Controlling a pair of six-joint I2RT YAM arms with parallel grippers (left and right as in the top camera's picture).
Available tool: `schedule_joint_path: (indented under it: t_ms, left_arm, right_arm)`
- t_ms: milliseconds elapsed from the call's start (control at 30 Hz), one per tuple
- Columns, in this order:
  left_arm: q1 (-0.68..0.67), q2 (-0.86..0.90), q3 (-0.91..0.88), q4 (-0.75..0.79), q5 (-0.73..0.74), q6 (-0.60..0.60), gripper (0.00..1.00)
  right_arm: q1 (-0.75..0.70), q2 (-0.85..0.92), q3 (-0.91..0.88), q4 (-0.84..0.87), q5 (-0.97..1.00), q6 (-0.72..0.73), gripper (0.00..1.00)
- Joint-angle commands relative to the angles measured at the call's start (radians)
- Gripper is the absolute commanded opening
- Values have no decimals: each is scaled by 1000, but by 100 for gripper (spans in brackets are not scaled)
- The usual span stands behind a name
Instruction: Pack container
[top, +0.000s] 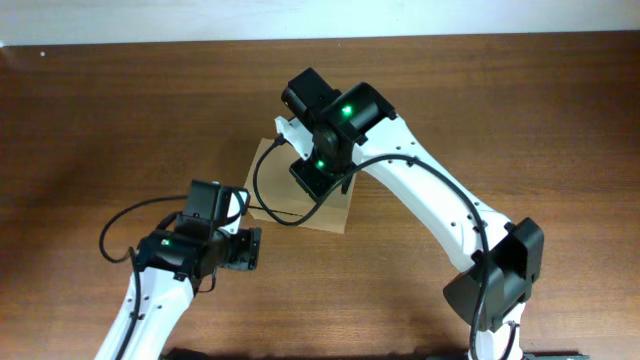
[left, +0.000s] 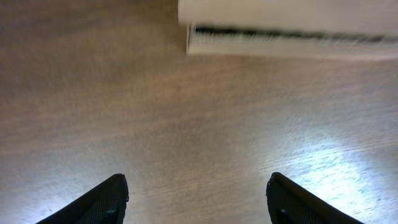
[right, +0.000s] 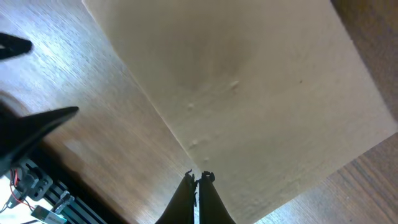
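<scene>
- I see the small rectangular tan cardboard box (top: 328, 214) lying flat on the brown wooden table (top: 120, 120), near its middle and turned slightly askew to the table's edges.
- Overhead view: I can make out much of the lid along its left side and front edge; the rest is hidden.
- Right wrist view: the flap lid (right: 249, 93) lies down, closed, plain and unmarked, with a few small dents.
- Left wrist view: side wall blurred, with a dark seam running just under the lid.

A dark brown wood-grain table (top: 120, 110) fills the view, with bright glare (left: 339, 155) on its surface.
</scene>
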Motion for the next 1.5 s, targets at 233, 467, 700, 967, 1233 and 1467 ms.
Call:
schedule_joint_path:
  t_ms: [233, 467, 700, 967, 1233, 1467]
  left_arm:
    - [-3, -2, -119, 92, -3, -10, 72]
    - [-3, -2, -159, 194, -3, -10, 71]
    - [-3, -2, -161, 278, -3, -10, 63]
    - [-3, -2, -161, 309, -4, -10, 62]
    - [-3, -2, -201, 370, -3, -10, 57]
    - [-3, -2, -255, 428, 5, -29, 64]
  right_arm:
    - [5, -11, 24, -22, -9, -9, 4]
    - [5, -11, 24, -26, -9, -9, 4]
    - [5, -11, 24, -29, -10, -9, 4]
    - [5, -11, 24, -28, -16, -8, 4]
    - [5, -11, 24, -22, -17, 3, 4]
    - [5, -11, 25, -15, -24, 14, 4]
